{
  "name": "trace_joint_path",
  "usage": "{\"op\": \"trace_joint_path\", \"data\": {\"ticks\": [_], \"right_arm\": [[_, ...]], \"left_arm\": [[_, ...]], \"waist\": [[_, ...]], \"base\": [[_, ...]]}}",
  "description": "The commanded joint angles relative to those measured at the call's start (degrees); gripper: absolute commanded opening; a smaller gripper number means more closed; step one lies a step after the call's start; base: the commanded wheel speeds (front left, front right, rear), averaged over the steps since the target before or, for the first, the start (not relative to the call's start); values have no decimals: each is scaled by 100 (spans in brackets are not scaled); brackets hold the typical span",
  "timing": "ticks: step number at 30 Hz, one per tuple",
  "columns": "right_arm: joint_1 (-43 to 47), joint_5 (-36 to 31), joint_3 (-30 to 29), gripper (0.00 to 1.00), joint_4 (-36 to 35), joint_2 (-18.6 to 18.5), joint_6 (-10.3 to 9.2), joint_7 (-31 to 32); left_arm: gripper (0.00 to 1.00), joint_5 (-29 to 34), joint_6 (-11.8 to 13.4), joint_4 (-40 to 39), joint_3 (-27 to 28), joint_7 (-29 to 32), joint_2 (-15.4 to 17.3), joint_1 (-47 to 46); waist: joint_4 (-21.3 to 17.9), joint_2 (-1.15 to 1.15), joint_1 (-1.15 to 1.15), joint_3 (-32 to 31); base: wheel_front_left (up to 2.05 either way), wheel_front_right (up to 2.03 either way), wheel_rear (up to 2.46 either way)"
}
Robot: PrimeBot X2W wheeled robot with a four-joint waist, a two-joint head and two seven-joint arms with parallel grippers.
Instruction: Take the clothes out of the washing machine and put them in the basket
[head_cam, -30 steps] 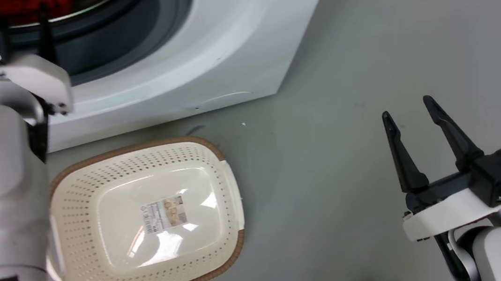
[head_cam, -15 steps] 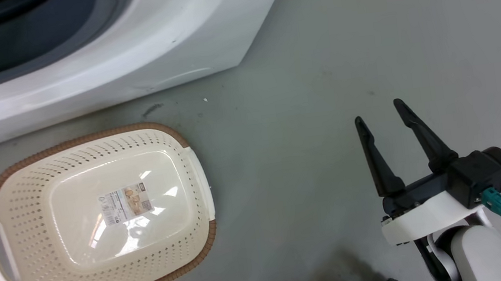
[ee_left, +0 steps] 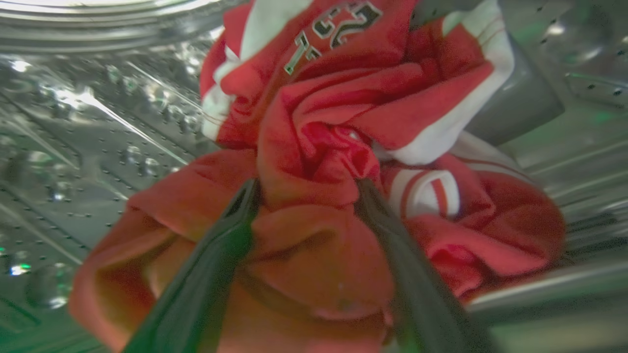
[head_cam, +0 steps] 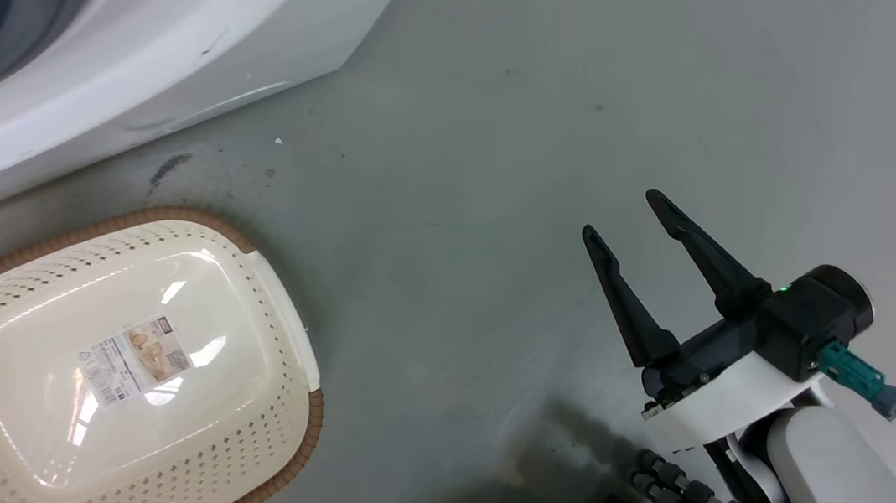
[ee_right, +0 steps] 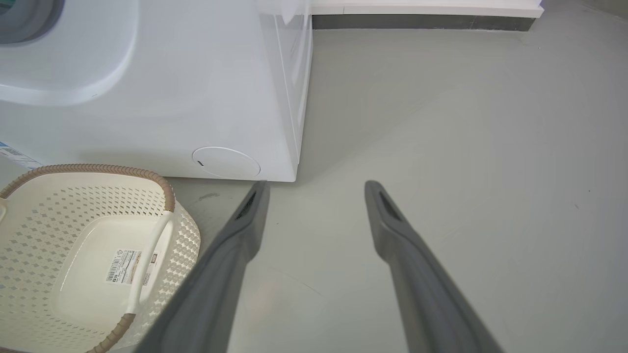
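Left gripper (ee_left: pixel 308 184) was inside the drum (ee_left: pixel 98 147) against the clothes (ee_left: pixel 319 98); the basket (head_cam: pixel 300 437) was not yet loaded.
Grey floor (head_cam: pixel 561 61) lay open right of the washing machine (head_cam: pixel 142 84) corner, and the basket's brown rim sat near the machine's base, not touching. Left jaws were apart, straddling a bunched red fold with cloth against both fingers, not clamped. Right gripper (head_cam: pixel 620 213) hung over bare floor, jaws apart, nothing between them, well clear of the basket. The basket held only its label (head_cam: pixel 136 367). Versus 0.5 s ago the head camera had swung, so the basket was cut at the left edge; the right claw kept the same spread.
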Motion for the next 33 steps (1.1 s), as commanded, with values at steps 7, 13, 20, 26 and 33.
{"op": "trace_joint_path", "data": {"ticks": [7, 13, 20, 26, 33], "right_arm": [[-140, 73, 47, 100, 54, 15, -4, -66], [-189, 84, 52, 100, 94, 15, -4, -84], [-176, 49, -35, 100, 137, 15, -4, -94], [-154, -32, -224, 100, 110, 15, -4, -45], [-38, -86, -412, 100, 88, 14, -4, 57]], "left_arm": [[0, -258, 3, 114, -197, 293, 239, -80], [0, -425, 158, -89, -133, 22, 279, -22], [0, -839, 618, -606, 199, -1246, 107, 309], [0, -1228, 868, -863, 489, -2300, -98, 710], [0, -1608, 820, -843, 687, -2923, -464, 1180]], "waist": [[-86, 0, 0, 89], [-74, 0, 0, 48], [31, 0, 0, -120], [167, 0, 0, -380], [321, 0, 0, -865]], "base": [[0, 0, 0], [0, 0, 0], [0, 0, 0], [0, 0, 0], [0, 0, 0]]}}
